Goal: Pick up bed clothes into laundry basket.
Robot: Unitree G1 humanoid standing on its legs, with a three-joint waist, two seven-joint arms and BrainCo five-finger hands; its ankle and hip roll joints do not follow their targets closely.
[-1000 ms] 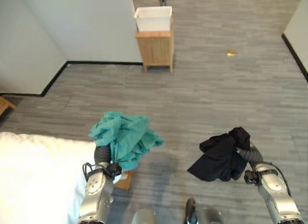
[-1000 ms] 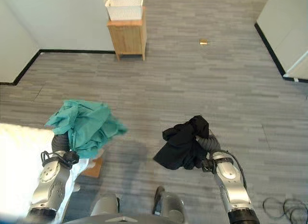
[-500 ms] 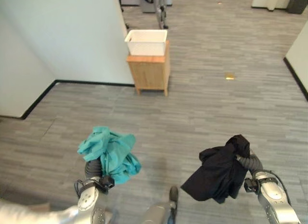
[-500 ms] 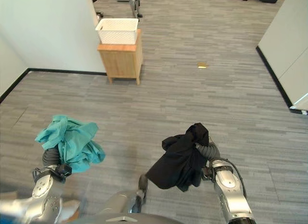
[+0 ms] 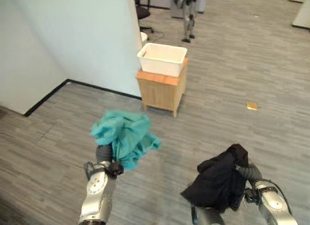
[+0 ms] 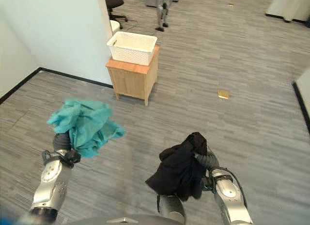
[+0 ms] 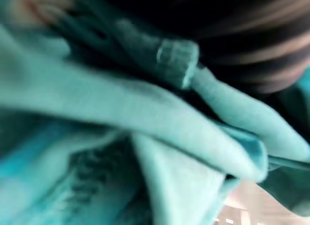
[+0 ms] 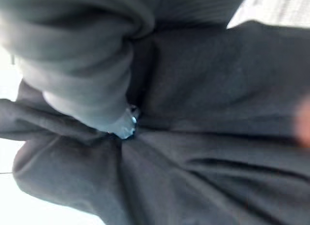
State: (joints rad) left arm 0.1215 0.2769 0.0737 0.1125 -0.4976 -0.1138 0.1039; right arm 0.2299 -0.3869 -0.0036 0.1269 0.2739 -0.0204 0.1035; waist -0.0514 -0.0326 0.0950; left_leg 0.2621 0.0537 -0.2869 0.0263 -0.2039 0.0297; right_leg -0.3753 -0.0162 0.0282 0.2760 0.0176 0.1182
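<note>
Left hand (image 5: 102, 152) buried under a bunched teal garment (image 5: 125, 138), right hand (image 5: 244, 171) under a black garment (image 5: 218, 182); whether fingers clamp or merely prop the cloth, cannot tell. Both bundles raised clear of the floor, loose folds drooping below each wrist. Well ahead of both hands, nearer the left: white laundry basket (image 5: 162, 58) atop a small wooden cabinet (image 5: 162, 90). Risk, as judged: a trailing fold slipping free, or catching the basket rim on release.
</note>
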